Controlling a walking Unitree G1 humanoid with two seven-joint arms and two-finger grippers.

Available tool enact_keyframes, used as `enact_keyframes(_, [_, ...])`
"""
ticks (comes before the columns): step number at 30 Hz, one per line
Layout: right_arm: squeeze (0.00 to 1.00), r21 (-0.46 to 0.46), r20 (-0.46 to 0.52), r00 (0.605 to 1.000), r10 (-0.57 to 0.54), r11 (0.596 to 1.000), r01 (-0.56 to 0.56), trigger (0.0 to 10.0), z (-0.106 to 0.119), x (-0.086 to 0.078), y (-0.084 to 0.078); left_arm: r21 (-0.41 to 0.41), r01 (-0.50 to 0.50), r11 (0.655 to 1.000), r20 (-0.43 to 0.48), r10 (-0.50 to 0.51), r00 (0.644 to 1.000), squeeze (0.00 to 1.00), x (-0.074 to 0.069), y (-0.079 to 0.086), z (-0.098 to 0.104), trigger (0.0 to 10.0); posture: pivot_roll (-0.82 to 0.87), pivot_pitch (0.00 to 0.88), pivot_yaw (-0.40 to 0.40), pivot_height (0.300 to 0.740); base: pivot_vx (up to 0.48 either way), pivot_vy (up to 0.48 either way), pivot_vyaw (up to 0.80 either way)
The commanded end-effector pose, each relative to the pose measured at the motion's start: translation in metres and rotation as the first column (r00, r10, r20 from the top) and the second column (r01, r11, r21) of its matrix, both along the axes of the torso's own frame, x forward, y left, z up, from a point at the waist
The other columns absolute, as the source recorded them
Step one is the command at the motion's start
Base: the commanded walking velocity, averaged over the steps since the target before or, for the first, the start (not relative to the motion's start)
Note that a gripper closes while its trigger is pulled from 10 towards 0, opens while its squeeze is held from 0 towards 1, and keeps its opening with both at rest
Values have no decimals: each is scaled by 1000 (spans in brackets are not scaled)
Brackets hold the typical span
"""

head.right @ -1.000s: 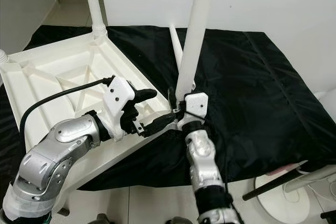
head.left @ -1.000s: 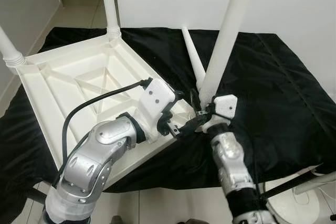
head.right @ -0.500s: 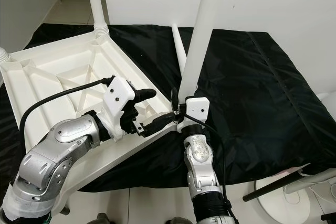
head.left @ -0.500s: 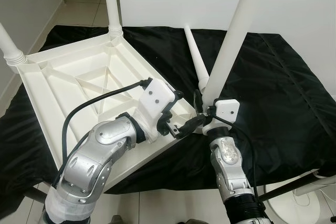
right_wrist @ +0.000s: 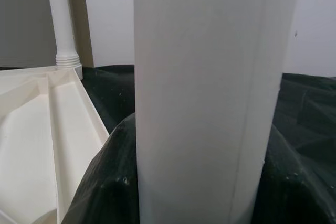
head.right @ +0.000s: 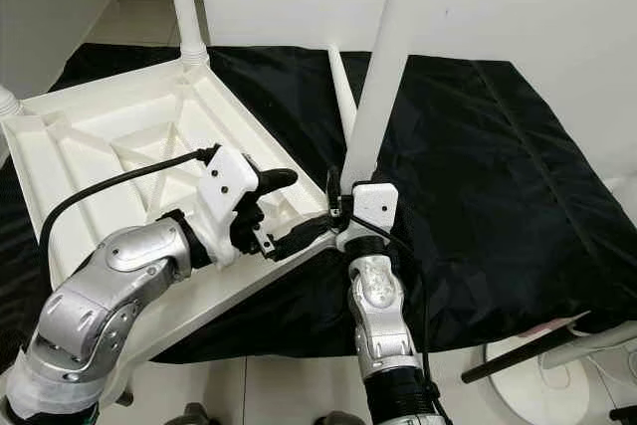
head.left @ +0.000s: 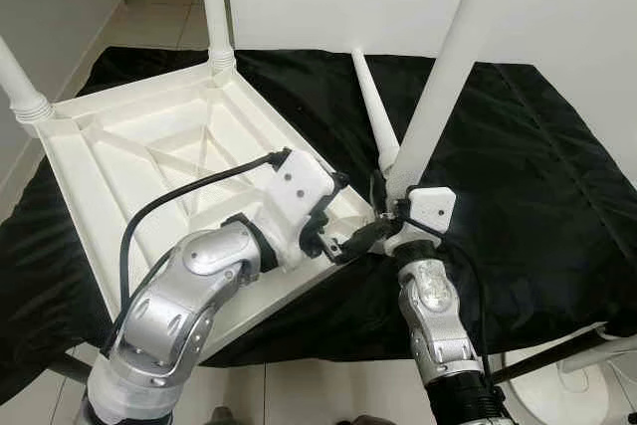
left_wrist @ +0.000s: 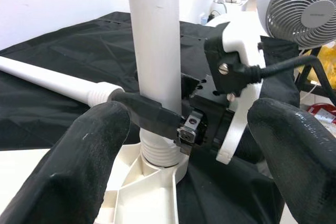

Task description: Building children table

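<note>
Gripping the white leg [head.left: 438,77] with our right gripper [head.left: 383,208], we hold it upright at the upturned tabletop's [head.left: 129,161] near corner; our left gripper [head.left: 333,236] waits spread beside it.

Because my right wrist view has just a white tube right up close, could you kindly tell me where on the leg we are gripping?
Observer: The right gripper is clamped on the leg low down, just above its ribbed end.
Operator: Thank you. Is that end in a socket?
Observer: Yes, it sits in the near corner socket of the upturned tabletop, with some ribs showing above it.
Operator: And what is the left arm doing, please?
Observer: The left gripper is open beside that corner, its fingers apart from the leg.
</note>
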State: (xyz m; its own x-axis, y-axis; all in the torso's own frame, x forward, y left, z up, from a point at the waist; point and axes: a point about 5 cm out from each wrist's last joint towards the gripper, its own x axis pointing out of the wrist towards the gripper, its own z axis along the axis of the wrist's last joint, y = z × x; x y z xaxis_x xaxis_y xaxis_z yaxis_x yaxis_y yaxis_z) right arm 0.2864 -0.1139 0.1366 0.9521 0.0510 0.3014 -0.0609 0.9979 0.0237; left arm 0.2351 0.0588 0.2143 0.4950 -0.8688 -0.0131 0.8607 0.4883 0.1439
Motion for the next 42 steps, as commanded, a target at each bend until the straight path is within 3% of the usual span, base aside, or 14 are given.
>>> enact_keyframes(1, [0, 36, 13, 999, -47, 998, 47, 10000, 7, 0, -4, -3, -36, 999, 22, 36, 999, 0, 1, -1, 2, 10000, -2, 5, -25, 740, 0, 0, 0])
enact_keyframes(7, [0, 45, 64, 997, -44, 998, 41, 10000, 23, 1, -3, -6, -34, 999, 25, 35, 999, 0, 1, -2, 2, 10000, -5, 3, -26, 740, 0, 0, 0])
enact_keyframes(15, [0, 32, 39, 999, -34, 999, 33, 10000, 17, -1, -3, -7, -35, 999, 28, 36, 999, 0, 1, -2, 3, 10000, -2, 3, -29, 740, 0, 0, 0])
enact_keyframes(17, [0, 13, 42, 999, -25, 1000, 24, 10000, 18, -1, -3, -15, -44, 999, 22, 44, 999, 0, 2, -2, 4, 10000, -2, 3, -29, 740, 0, 0, 0])
enact_keyframes(18, [0, -47, 34, 999, 8, 999, -6, 10000, 16, 0, -6, -31, -50, 998, 21, 50, 999, 0, 5, -6, 9, 10000, 4, 9, -31, 740, 0, 0, 0])
enact_keyframes(21, [0, -62, 22, 1000, 22, 998, -20, 10000, 15, 1, -8, -40, -54, 998, 29, 56, 998, 0, 7, -7, 11, 10000, 4, 9, -31, 740, 0, 0, 0])
enact_keyframes(24, [0, -125, -7, 993, 118, 985, -118, 10000, 18, 8, -15, -115, -49, 992, 9, 50, 999, 0, 15, -11, 23, 10000, 0, 13, -26, 740, 0, 0, 0])
enact_keyframes(26, [0, -129, -9, 992, 126, 984, -127, 10000, 18, 9, -15, -123, -46, 991, 3, 46, 999, 0, 16, -11, 23, 10000, 0, 13, -26, 740, 0, 0, 0])
enact_keyframes(27, [0, -150, -3, 989, 148, 978, -146, 10000, 21, 9, -17, -135, -27, 991, -4, 27, 1000, 1000, 16, -11, 25, 10000, -6, 12, -21, 740, 0, 0, 0])
enact_keyframes(35, [0, -213, -4, 966, 260, 943, -255, 10000, 30, 11, -23, -137, -63, 988, 3, 64, 998, 1000, 28, -14, 30, 10000, -14, 8, -12, 740, 0, 0, 0])
enact_keyframes(36, [0, -232, -20, 943, 331, 916, -326, 10000, 32, 9, -22, -144, -66, 987, -8, 65, 998, 0, 31, -15, 32, 10000, -18, 5, -4, 740, 0, 0, 0])
enact_keyframes(39, [0, -267, -74, 879, 471, 840, -473, 10000, 35, 4, -21, -153, -73, 986, -13, 72, 997, 0, 39, -17, 39, 10000, -16, 5, 0, 740, 0, 0, 0])
enact_keyframes(42, [0, -270, -90, 863, 497, 822, -502, 10000, 36, 3, -23, -162, -93, 982, -19, 91, 996, 0, 44, -15, 42, 10000, -20, 3, 6, 740, 0, 0, 0])
